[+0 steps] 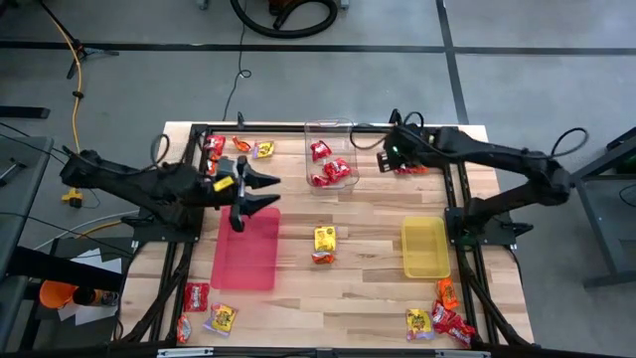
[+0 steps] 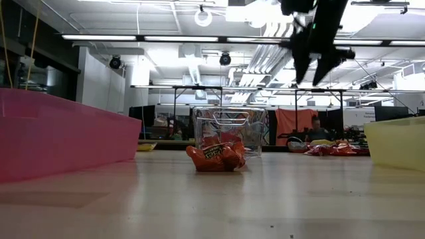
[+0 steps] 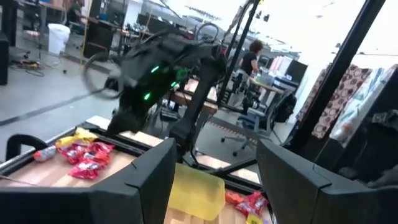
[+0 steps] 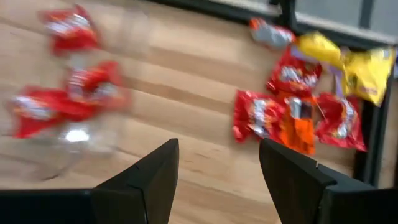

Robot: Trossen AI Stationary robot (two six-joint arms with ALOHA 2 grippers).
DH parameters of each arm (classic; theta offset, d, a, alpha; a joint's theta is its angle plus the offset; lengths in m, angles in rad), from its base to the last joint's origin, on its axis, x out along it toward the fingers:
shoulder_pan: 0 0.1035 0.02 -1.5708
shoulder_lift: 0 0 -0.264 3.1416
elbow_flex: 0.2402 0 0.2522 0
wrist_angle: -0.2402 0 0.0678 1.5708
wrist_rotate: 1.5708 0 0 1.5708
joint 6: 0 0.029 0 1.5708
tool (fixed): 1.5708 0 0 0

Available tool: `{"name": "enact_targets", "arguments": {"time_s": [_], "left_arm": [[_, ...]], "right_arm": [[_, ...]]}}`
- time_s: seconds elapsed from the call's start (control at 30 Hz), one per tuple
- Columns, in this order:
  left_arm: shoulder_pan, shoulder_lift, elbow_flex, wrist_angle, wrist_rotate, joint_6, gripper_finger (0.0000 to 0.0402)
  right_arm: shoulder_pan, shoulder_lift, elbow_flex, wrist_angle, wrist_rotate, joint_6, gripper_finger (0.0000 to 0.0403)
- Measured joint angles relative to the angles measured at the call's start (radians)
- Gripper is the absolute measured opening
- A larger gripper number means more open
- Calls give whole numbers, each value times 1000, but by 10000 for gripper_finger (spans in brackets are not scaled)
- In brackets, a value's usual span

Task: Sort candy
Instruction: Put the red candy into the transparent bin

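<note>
Small crinkly candy packets lie in groups on the wooden table: red, orange and yellow ones at the far left (image 1: pixel 238 147), red ones right of the clear tub (image 1: pixel 407 167), a yellow and an orange one in the middle (image 1: pixel 324 244), and more at the near left (image 1: pixel 204 310) and near right (image 1: pixel 442 320). Red packets lie inside the clear tub (image 1: pixel 331 171). My left gripper (image 1: pixel 273 193) hovers open and empty above the pink tray's far end (image 1: pixel 260 221). My right gripper (image 1: pixel 390 151) is raised just right of the tub, open and empty (image 4: pixel 217 149).
The flat pink tray (image 1: pixel 245 268) lies left of centre and the yellow tray (image 1: pixel 425 249) right of centre. The clear tub (image 1: pixel 310 134) stands at the far middle. A dark frame (image 1: pixel 460 214) borders the table. People sit in the room behind (image 2: pixel 316 129).
</note>
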Motion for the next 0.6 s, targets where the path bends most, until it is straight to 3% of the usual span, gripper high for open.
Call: {"name": "enact_targets", "arguments": {"time_s": [0.2, 0.37, 0.6], "left_arm": [[31, -42, 0, -37, -8, 1, 211], [56, -33, 0, -39, -75, -7, 211], [99, -27, 0, -34, -153, -89, 211]], "right_arm": [[-163, 97, -79, 52, -57, -89, 217], [-260, 150, -156, 176, -142, -204, 217], [-346, 185, -258, 287, -137, -299, 217]]}}
